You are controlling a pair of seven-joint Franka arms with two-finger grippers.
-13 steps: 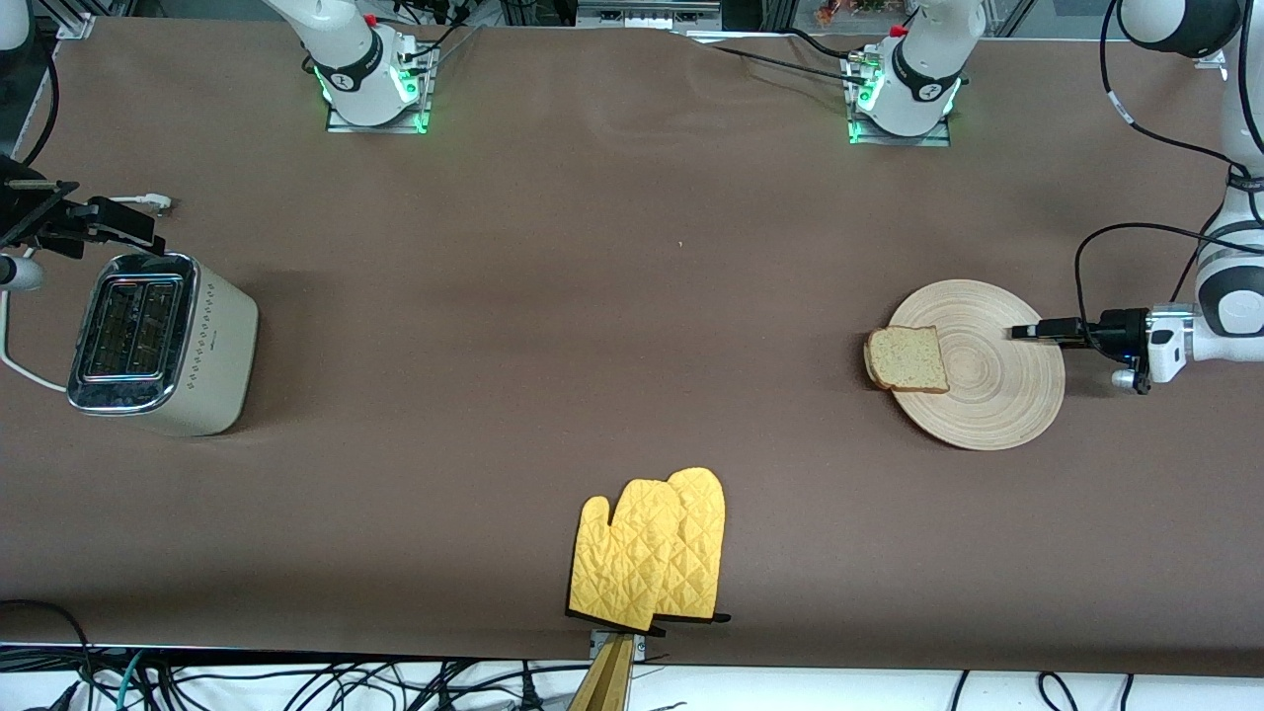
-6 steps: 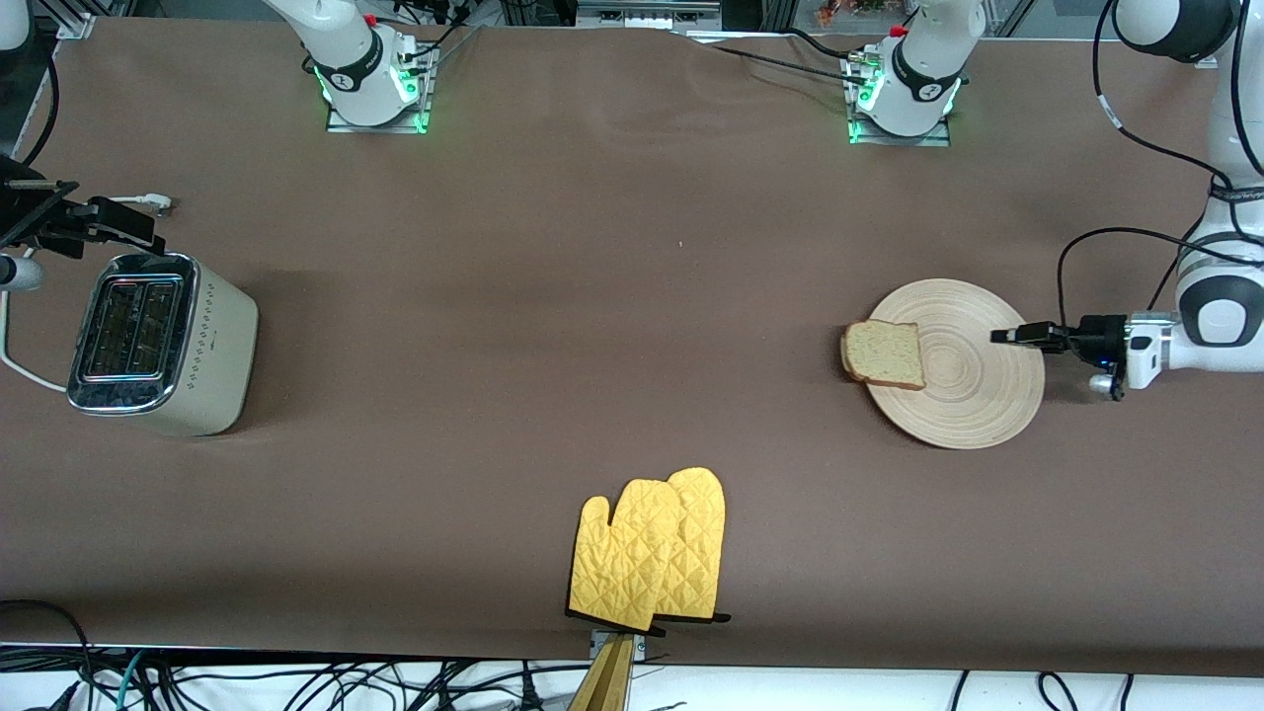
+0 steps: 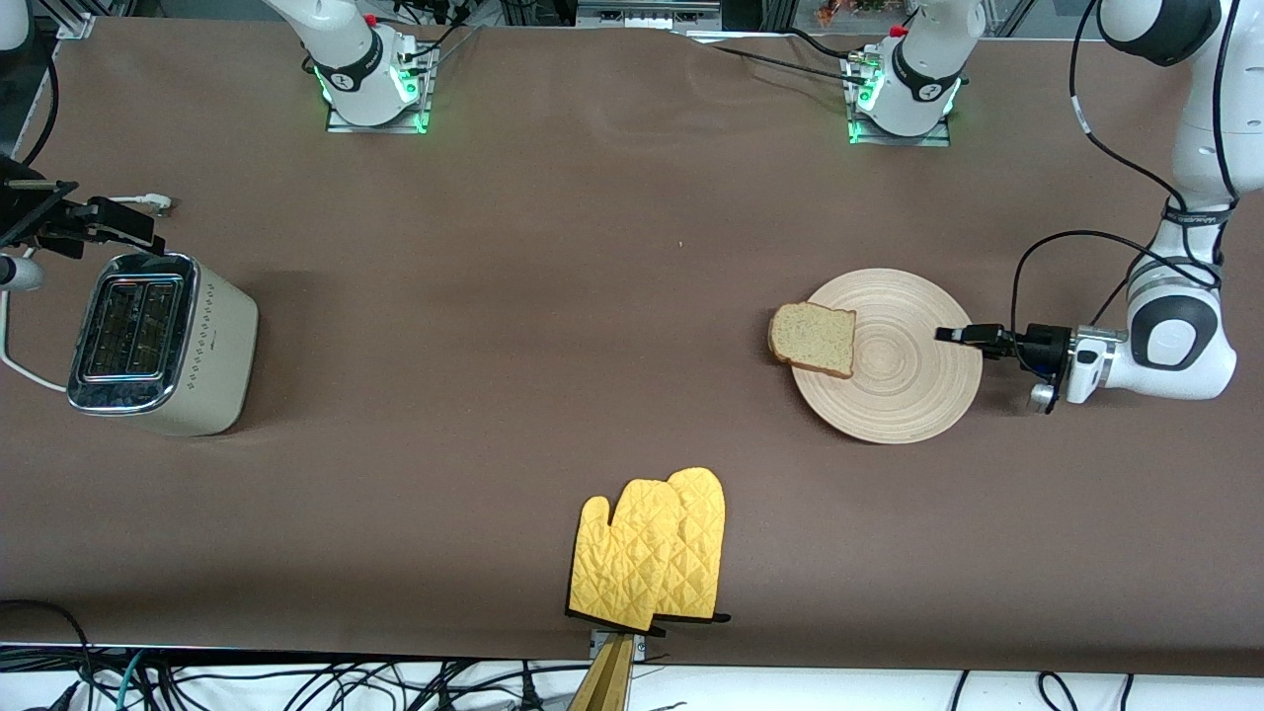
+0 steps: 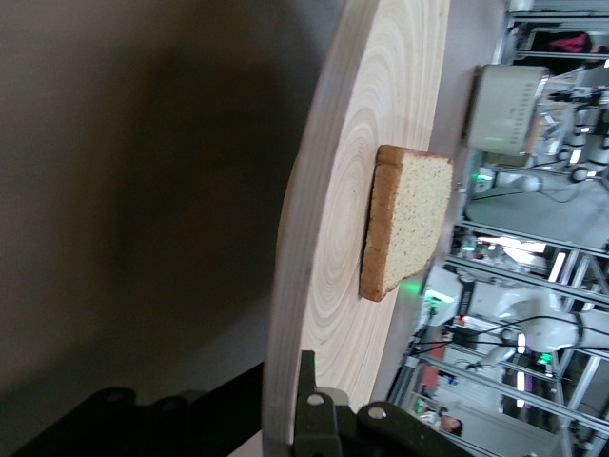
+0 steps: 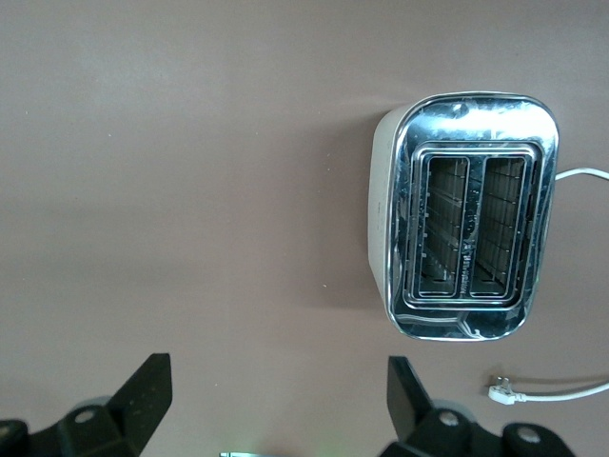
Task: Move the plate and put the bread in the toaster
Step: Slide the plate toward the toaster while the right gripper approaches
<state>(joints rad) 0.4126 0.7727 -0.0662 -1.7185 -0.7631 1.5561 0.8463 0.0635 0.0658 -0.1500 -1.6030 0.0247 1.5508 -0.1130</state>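
The pale wooden plate [image 3: 904, 390] is held up off the brown table toward the left arm's end. The bread [image 3: 813, 339] lies on its rim at the side toward the right arm's end, overhanging a little. My left gripper [image 3: 954, 334] is shut on the plate's rim at the other side; in the left wrist view the gripper [image 4: 285, 419] pinches the plate [image 4: 381, 143] with the bread [image 4: 414, 219] on it. The cream toaster [image 3: 163, 341] stands at the right arm's end. My right gripper [image 3: 109, 222] hangs open and empty above the table beside the toaster [image 5: 466, 243]; its fingers [image 5: 152, 376] are wide apart.
A pair of yellow oven mitts [image 3: 652, 553] lies at the table's edge nearest the front camera, midway along. The toaster's white cord [image 3: 15, 367] runs off the right arm's end, and a white plug [image 5: 502, 390] lies near the toaster.
The left gripper has lifted and carried the plate with the bread on it toward the right arm's end of the table. The right arm has not moved.
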